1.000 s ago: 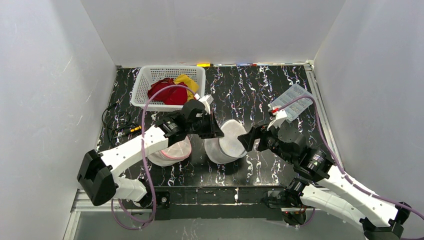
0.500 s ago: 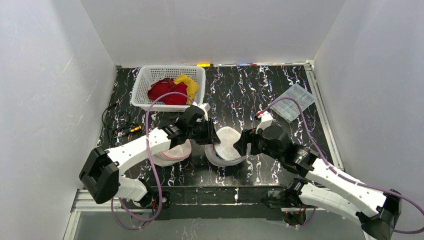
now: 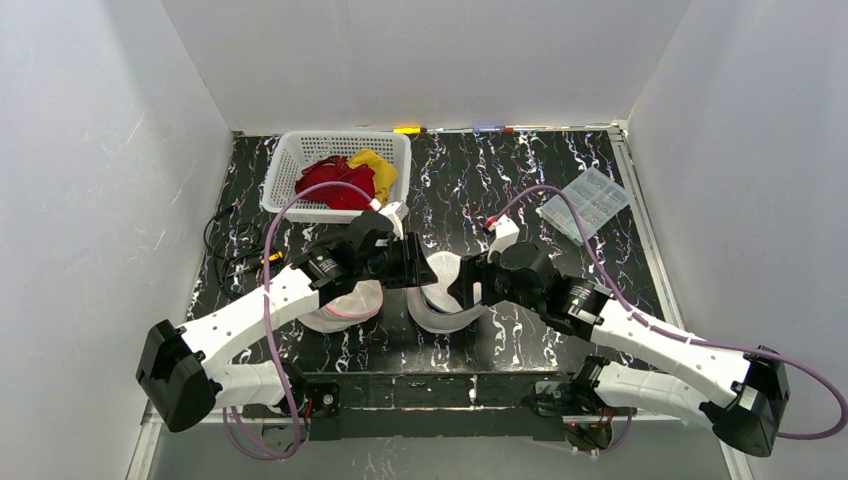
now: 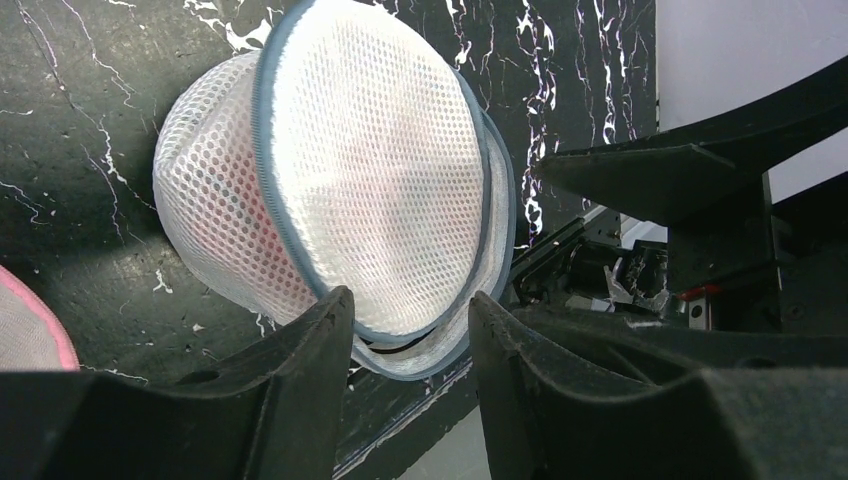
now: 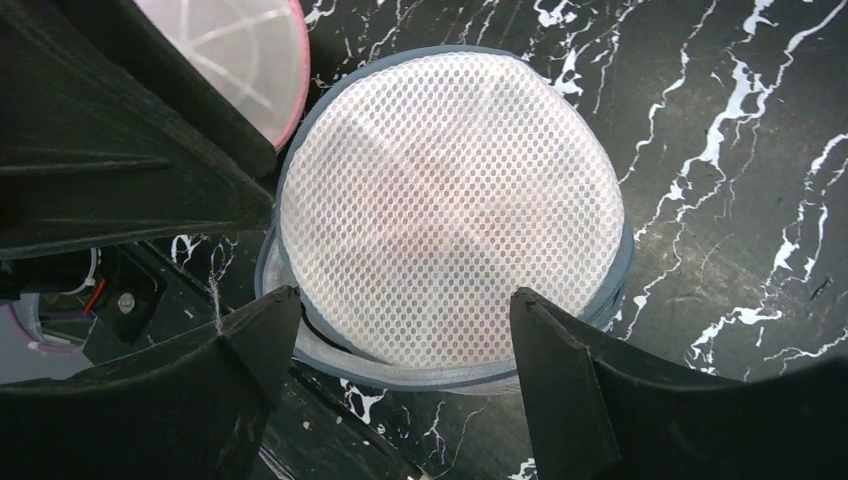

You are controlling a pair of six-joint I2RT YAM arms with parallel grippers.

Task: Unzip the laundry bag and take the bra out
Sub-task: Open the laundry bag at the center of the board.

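Left hand (image 4: 410,300) half open, right hand (image 5: 402,296) wide open, both empty over the laundry bag (image 5: 450,190) (blue-rimmed mesh)

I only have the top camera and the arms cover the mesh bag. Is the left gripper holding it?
Observer: No. In the left wrist view the left gripper is open, jaws apart, and the grey edge of the mesh bag shows in the gap.
Operator: And the right one?
Observer: In its wrist view the right gripper is wide open, with both jaws over the bag and neither pinching it.
Operator: Anything inside?
Observer: Yes. In the left wrist view a reddish item shows through the mesh on the bag's side.
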